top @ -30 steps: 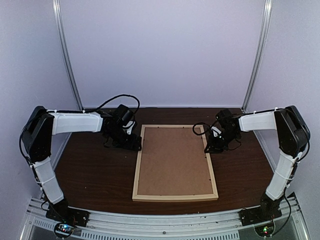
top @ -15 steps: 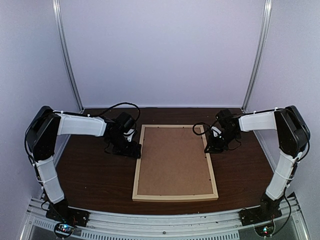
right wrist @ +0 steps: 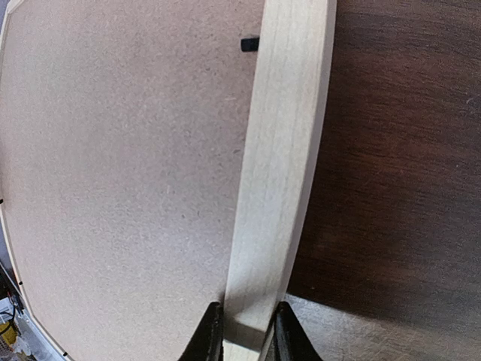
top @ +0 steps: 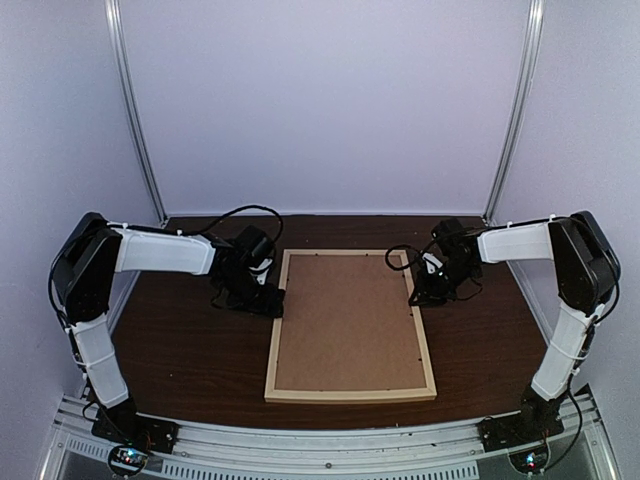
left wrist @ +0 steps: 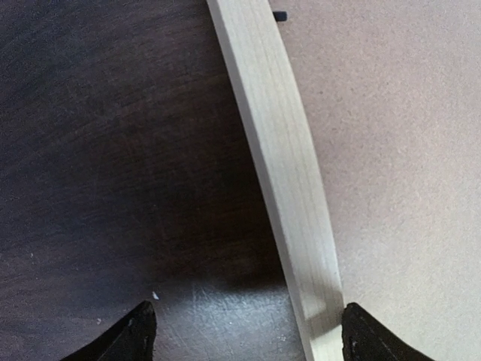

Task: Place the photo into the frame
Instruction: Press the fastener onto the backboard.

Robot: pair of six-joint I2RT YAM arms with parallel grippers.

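The frame [top: 350, 393] lies flat on the table, thin light wood rails around a plain brown backing board [top: 348, 320]. The photo is hidden; no print shows in any view. My left gripper [top: 272, 297] is open at the frame's left rail. In the left wrist view the gripper [left wrist: 252, 340] stands with the rail [left wrist: 278, 150] between its jaws, close to the right fingertip [left wrist: 368, 342]. My right gripper [top: 415, 295] is at the right rail. In the right wrist view it [right wrist: 248, 335] is shut on that rail [right wrist: 289, 135].
The dark brown table [top: 190, 350] lies around the frame. Small black retaining tabs [left wrist: 279, 15] [right wrist: 249, 43] stick out from the rails over the backing board. White walls with metal posts [top: 135, 120] close off the back and sides.
My left arm has lowered its gripper at the frame's left rail. The right arm and the frame have not moved.
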